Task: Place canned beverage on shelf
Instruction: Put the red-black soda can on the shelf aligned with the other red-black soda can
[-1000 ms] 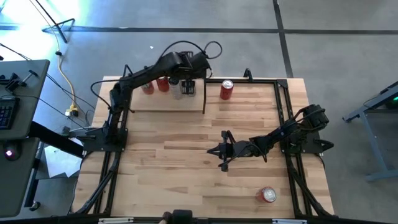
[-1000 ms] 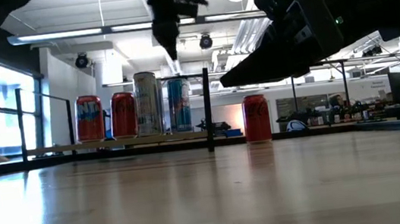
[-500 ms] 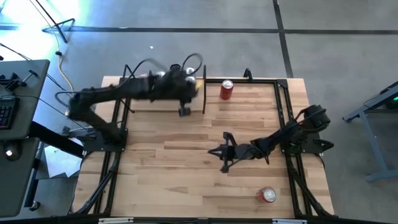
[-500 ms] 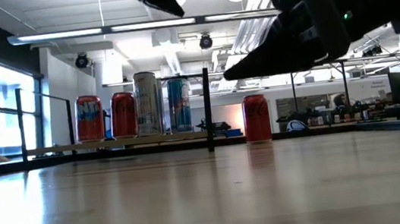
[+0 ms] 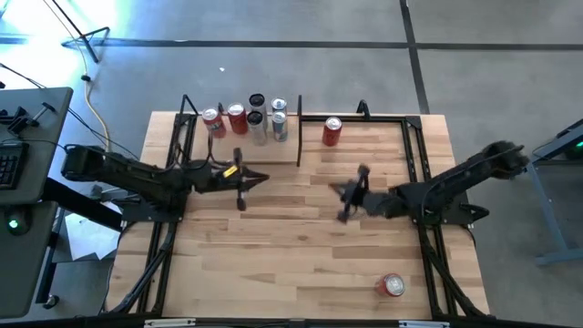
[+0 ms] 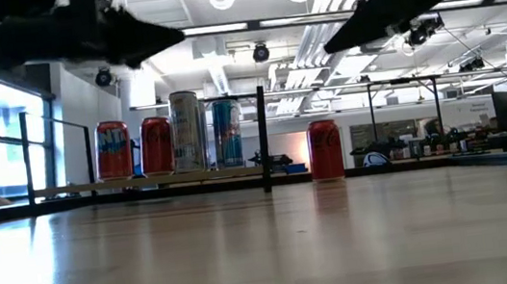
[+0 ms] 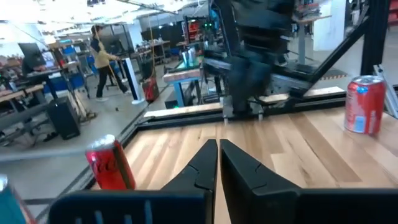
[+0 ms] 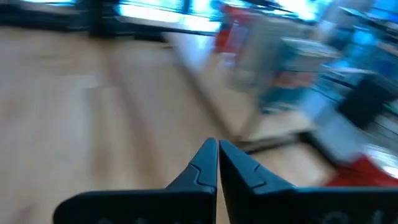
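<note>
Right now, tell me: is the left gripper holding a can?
No. The left gripper hangs shut and empty over the table, apart from the six cans on the shelf.

Six cans [image 5: 244, 119] crowd the shelf [image 5: 202, 151]; the table [image 5: 291, 264] between both arms lies open.

My pale wood shelf [image 5: 232, 150] with its thin upright end panel sits at the table's far edge. Six cans stand upright on it: two red [image 6: 113, 150], two tall silver [image 6: 186, 131], two blue [image 6: 227, 133].
</note>
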